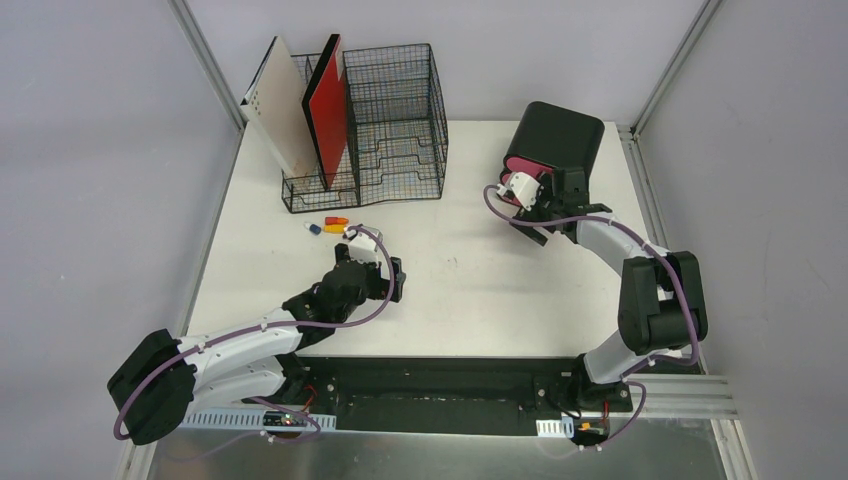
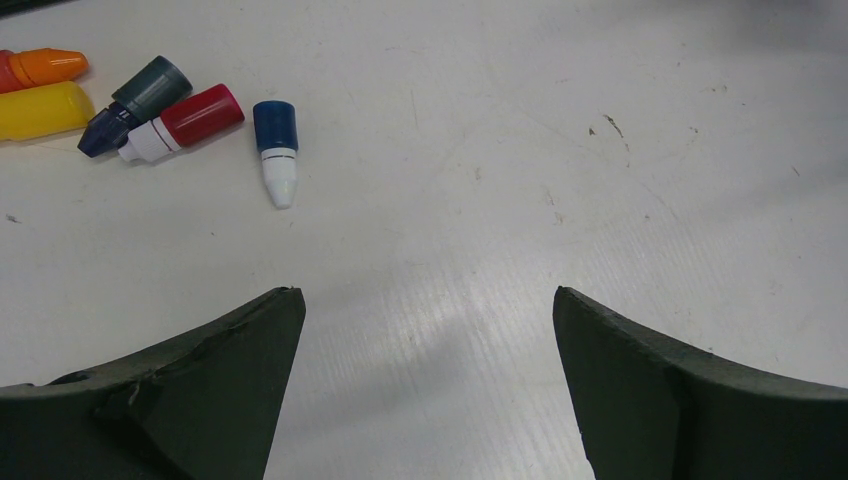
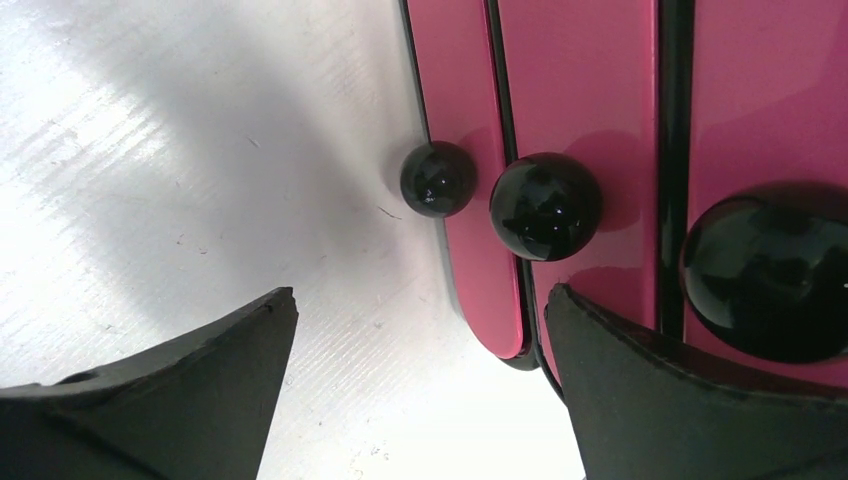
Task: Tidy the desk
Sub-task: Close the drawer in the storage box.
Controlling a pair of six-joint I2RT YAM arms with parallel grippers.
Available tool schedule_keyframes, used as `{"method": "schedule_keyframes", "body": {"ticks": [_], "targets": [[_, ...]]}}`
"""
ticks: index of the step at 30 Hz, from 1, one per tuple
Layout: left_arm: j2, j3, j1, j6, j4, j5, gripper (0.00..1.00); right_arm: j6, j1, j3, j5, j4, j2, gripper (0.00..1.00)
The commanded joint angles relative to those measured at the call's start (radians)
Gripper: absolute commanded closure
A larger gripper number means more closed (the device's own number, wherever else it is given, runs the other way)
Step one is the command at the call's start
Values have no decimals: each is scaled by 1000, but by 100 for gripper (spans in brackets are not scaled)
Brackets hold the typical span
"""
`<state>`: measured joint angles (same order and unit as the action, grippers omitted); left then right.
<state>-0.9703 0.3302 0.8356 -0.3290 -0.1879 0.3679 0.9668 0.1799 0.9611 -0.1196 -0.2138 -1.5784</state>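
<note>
Though hidden from above, black knobs [image 3: 545,205] sit at twelve o'clock of the right gripper [image 3: 420,293]; it and the left gripper [image 2: 428,291] gape empty.

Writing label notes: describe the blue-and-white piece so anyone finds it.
On the white desk, in front of the black wire-mesh organizer, lies a cluster of coloured pieces. The blue-and-white piece lies at the cluster's edge, touching none. Only it is dark blue with a white pointed tip.
</note>
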Motion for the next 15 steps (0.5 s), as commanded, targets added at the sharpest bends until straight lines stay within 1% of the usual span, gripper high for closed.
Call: {"method": "schedule_keyframes", "body": {"ticks": [1, 7, 11, 15], "targets": [[8, 5, -9, -1, -46, 13, 1, -25, -10, 53, 19, 62, -3, 1], [8, 5, -8, 0, -47, 12, 1, -37, -11, 68, 35, 42, -5, 1], [7, 5, -9, 1, -46, 11, 1, -66, -11, 73, -17, 7, 25, 1], [7, 6, -9, 0, -47, 11, 1, -99, -11, 91, -105, -61, 63, 1]]}}
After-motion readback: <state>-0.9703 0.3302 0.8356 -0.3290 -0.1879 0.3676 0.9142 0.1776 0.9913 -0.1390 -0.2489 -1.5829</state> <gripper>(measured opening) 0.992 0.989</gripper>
